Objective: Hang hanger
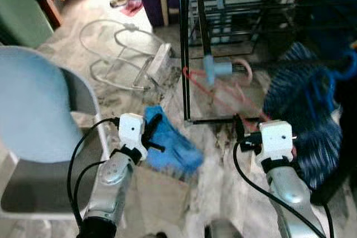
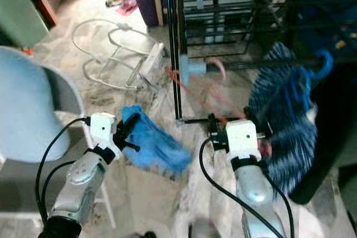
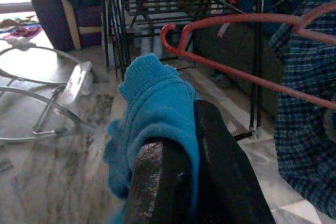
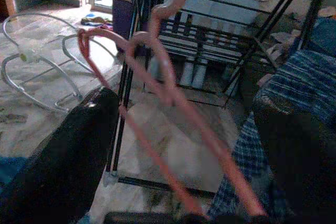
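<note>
Nearest, the left gripper (image 1: pixel 153 133) was clamped on a blue cloth (image 1: pixel 170 143), keeping it off the floor. To the right, the right gripper (image 4: pixel 184 145) was open around a pink hanger (image 4: pixel 173 98), its 2 fingers spread, the hanger's hook already on the black rack (image 1: pixel 223 20).

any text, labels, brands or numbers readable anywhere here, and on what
None can be read.
The white housing behind the left gripper and the right gripper carries no legible marking.
The blue cloth in the left gripper, the red hanger and the black rack show no print.
The views are blurred, so small labels could be missed.
</note>
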{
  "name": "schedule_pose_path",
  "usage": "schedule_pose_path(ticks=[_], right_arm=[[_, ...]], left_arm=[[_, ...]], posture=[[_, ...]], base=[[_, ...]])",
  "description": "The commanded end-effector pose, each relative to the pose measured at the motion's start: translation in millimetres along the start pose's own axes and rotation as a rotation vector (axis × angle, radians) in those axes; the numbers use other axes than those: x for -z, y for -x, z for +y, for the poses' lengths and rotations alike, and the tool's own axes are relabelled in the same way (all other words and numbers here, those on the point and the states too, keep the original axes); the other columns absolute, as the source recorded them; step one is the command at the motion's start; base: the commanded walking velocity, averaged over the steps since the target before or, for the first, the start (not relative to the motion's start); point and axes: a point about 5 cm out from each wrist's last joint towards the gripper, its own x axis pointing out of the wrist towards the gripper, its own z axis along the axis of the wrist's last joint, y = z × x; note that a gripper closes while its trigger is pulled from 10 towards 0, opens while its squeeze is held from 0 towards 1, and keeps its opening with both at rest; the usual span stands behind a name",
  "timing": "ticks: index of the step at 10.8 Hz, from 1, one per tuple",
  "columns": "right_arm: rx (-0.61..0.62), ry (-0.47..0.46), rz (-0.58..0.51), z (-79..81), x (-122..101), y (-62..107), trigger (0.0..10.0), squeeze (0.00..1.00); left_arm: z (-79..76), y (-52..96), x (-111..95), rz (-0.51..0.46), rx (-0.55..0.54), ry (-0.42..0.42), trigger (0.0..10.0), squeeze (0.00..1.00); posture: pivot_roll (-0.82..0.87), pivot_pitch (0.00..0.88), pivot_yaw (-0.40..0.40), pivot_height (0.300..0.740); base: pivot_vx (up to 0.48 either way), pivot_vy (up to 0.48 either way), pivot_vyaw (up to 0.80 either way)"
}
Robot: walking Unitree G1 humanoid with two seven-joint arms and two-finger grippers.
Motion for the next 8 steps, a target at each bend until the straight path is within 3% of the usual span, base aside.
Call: schedule_pose_path(ticks=[1, 5, 8], right_arm=[[0.018, 0.01, -0.011, -6.1, -3.5, 0.5, 10.0, 0.0], [-0.072, 0.036, 0.0, -30.9, -13.7, 0.4, 10.0, 0.0], [-0.152, 0.019, 0.114, -47.1, -10.5, -1.7, 10.0, 0.0]], left_arm=[[-4.5, 2.8, 3.0, 0.011, 0.025, 0.01, 10.0, 0.0], [-2.7, 16.1, 10.9, 0.058, 0.079, -0.002, 10.0, 0.0], [0.1, 18.7, 12.9, 0.075, 0.084, -0.002, 10.0, 0.0]], posture=[[-0.17, 0.194, 0.082, 0.74], [-0.17, 0.215, 0.089, 0.74], [-0.17, 0.217, 0.096, 0.74]], base=[[0.0, 0.0, 0.0], [0.0, 0.0, 0.0], [0.0, 0.0, 0.0]])
